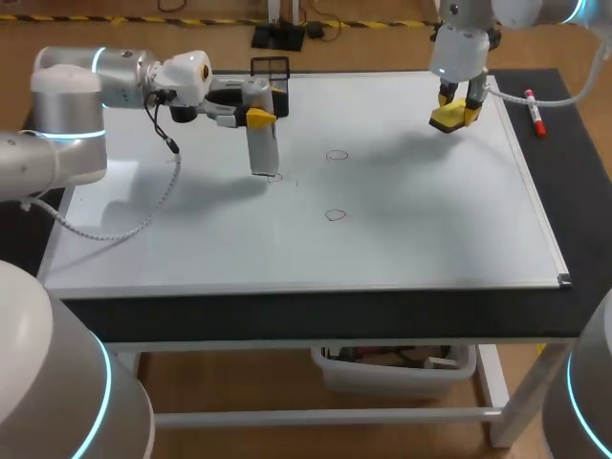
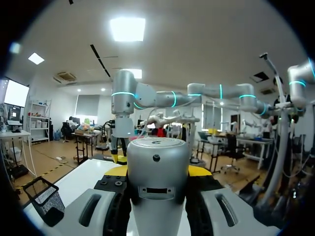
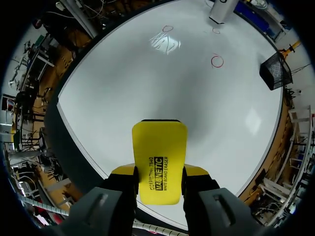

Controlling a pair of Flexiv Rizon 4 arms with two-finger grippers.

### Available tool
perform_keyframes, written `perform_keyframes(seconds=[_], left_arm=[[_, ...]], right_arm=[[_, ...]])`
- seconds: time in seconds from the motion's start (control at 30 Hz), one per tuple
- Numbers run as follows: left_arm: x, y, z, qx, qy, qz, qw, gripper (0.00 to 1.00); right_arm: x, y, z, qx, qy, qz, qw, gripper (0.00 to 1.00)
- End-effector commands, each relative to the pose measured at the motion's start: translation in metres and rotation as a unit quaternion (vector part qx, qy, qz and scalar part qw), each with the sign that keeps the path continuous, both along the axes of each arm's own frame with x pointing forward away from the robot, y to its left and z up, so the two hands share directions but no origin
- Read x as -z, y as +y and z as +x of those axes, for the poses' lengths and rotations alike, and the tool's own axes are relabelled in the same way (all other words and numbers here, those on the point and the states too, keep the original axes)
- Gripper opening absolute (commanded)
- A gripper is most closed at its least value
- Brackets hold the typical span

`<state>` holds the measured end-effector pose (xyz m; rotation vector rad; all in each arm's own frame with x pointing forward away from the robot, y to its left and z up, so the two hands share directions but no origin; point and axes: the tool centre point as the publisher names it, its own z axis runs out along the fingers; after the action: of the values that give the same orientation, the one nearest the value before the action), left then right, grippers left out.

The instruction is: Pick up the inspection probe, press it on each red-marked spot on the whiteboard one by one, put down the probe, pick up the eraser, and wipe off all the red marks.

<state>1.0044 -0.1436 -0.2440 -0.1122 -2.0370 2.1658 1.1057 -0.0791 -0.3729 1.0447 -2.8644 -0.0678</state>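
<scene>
Probe (image 2: 158,162), clenched upright in left claw (image 1: 260,117), tip just above board, beside mark (image 1: 274,177). Other marks (image 1: 337,154) lie beside, toward right claw (image 1: 455,113) gripping eraser (image 3: 158,162).

White whiteboard (image 1: 430,220), red ring marks (image 3: 217,61); yellow eraser (image 3: 159,167), black lettering; silver probe (image 2: 158,177); black mesh basket (image 2: 44,199).

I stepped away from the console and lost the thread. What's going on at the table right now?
The left claw holds the inspection probe upright, its tip just above the whiteboard by one of the three red marks. The right claw grips the yellow eraser just above the board's far right part. None of the marks looks wiped, so this is the probing stage, with the eraser already in hand.
</scene>
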Motion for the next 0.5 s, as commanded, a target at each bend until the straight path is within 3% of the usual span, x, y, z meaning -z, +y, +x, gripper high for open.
perform_keyframes(seconds=[0.03,0.5], left_arm=[[0.004,-0.002,0.007,0.009,0.002,-0.002,1.000,0.00],[0.016,-0.005,0.009,0.013,0.005,0.000,1.000,0.00]], right_arm=[[-0.001,0.000,0.002,-0.001,0.002,-0.002,1.000,0.00],[-0.001,0.000,0.002,-0.001,0.002,-0.002,1.000,0.00]])
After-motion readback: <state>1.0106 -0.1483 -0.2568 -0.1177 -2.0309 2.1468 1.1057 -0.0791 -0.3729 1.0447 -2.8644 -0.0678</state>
